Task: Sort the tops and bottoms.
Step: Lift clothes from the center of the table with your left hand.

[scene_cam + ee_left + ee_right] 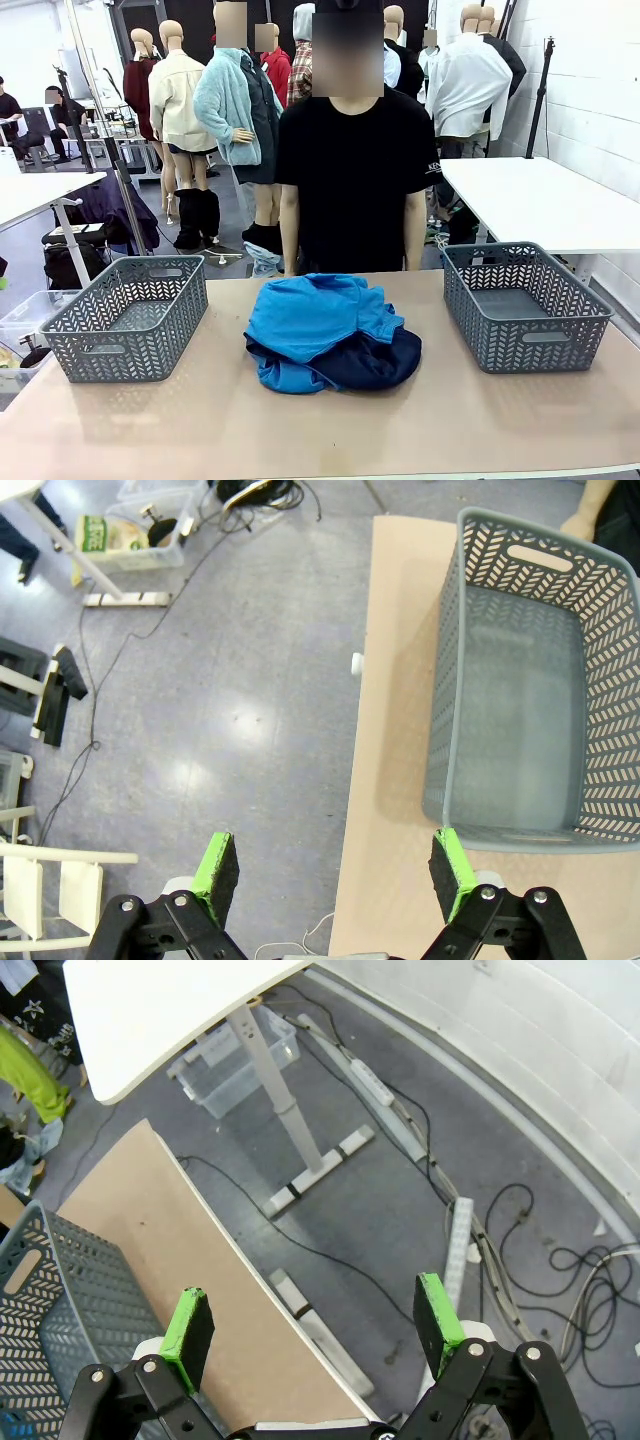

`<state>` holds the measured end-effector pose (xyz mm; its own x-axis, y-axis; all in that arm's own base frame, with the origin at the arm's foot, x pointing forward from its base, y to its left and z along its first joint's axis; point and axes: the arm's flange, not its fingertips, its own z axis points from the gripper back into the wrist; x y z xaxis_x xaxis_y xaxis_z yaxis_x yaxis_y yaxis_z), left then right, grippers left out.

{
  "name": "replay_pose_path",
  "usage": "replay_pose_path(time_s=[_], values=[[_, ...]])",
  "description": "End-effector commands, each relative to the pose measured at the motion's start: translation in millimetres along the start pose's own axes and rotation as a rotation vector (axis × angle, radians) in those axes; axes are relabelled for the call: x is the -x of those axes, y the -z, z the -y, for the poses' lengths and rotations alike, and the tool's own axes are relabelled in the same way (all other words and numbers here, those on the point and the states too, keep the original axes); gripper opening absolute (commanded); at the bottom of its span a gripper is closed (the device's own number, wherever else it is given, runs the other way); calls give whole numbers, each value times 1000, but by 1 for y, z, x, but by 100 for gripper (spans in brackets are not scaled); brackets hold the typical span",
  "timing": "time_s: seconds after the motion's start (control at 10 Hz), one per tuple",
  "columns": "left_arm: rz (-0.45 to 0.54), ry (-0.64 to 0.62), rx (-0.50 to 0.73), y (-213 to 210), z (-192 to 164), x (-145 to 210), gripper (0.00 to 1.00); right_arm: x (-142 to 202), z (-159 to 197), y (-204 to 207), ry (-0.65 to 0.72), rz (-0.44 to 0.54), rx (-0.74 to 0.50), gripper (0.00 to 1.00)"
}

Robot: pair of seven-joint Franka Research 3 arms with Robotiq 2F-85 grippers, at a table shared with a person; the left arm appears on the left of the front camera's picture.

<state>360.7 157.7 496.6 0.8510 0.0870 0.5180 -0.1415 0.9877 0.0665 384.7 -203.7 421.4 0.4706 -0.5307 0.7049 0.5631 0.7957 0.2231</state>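
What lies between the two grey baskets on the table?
A pile of clothes: blue tops lying over dark navy bottoms, seen in the front view.

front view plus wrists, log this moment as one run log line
stage: unsorted | tops and bottoms in one heap | left basket, right basket flank heap | left claw open | right claw open | person behind heap

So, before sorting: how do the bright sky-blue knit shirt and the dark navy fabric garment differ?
The bright sky-blue knit shirt lies on top, mostly exposed; the dark navy fabric garment sits beneath, peeking out at the front right. Both are crumpled, in one heap.
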Motion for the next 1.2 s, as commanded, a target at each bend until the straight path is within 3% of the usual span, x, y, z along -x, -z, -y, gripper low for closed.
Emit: replay_pose_path(time_s=[0.0, 0.5, 0.6, 0.9, 1.1], values=[[6, 5, -5, 0, 0, -1, 100, 0, 0, -1, -14, -5, 6, 100], [0, 0, 0, 0, 0, 0, 100, 0, 0, -1, -14, -5, 6, 100], [40, 71, 25, -14, 18, -9, 100, 0, 0, -1, -14, -5, 6, 100], [146, 372, 81, -71, 108, -34, 100, 0, 0, -1, -14, -5, 6, 100], [197, 686, 94, -95, 202, -19, 100, 0, 0, -1, -14, -5, 6, 100]])
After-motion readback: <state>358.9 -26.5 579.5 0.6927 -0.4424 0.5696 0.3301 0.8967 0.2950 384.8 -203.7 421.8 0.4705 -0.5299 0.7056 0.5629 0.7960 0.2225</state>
